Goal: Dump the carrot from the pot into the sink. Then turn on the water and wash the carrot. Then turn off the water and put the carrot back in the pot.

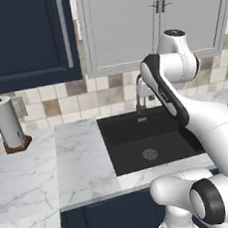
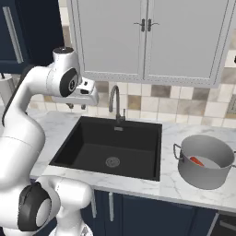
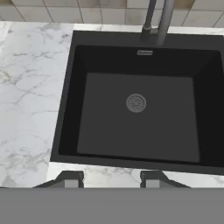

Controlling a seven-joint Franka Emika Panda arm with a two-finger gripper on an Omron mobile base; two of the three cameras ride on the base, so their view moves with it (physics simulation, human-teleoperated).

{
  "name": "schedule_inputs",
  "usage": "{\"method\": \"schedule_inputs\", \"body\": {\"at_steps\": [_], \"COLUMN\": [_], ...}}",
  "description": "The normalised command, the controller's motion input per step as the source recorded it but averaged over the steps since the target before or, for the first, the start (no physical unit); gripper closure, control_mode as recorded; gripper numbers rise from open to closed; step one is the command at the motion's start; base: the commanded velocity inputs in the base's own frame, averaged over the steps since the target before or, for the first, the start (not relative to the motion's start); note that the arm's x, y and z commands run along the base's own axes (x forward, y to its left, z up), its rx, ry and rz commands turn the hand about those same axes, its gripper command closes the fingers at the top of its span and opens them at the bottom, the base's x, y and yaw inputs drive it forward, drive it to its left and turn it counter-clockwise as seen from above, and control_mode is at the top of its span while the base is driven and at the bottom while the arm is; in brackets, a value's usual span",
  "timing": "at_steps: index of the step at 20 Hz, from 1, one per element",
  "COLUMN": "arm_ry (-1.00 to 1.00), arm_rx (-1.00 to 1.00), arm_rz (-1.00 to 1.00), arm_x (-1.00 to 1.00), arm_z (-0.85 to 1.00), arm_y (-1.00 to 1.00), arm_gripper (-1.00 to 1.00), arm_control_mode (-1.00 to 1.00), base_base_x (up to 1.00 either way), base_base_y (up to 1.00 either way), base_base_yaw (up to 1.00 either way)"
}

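Observation:
The carrot (image 2: 197,161) lies inside the grey metal pot (image 2: 205,162), which stands on the marble counter to the right of the sink (image 2: 92,150). The black sink (image 3: 105,127) has nothing in it but its round drain (image 3: 136,103). No water runs from the arched faucet (image 2: 115,103) behind it. My gripper (image 3: 111,179) hangs high over the sink's near-left side, open, with nothing between its fingers. In the right base view the gripper (image 2: 76,107) points down beside the faucet, far from the pot.
A paper towel roll on a wooden stand (image 1: 8,123) sits at the back left of the counter (image 1: 76,160). Grey wall cabinets (image 2: 147,37) hang above the tiled backsplash. My own arm (image 1: 186,113) crosses the sink's right side in the left base view.

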Motion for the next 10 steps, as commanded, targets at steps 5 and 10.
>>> {"method": "schedule_inputs", "body": {"at_steps": [5, 10], "arm_ry": [0.00, 0.00], "arm_rx": [0.00, 0.00], "arm_rz": [0.00, 0.00], "arm_x": [0.00, 0.00], "arm_z": [0.00, 0.00], "arm_y": [0.00, 0.00], "arm_gripper": [-1.00, -1.00], "arm_control_mode": [1.00, 1.00], "base_base_x": [-0.19, -0.53], "base_base_y": [0.00, -0.24], "base_base_yaw": [0.00, -0.06]}}
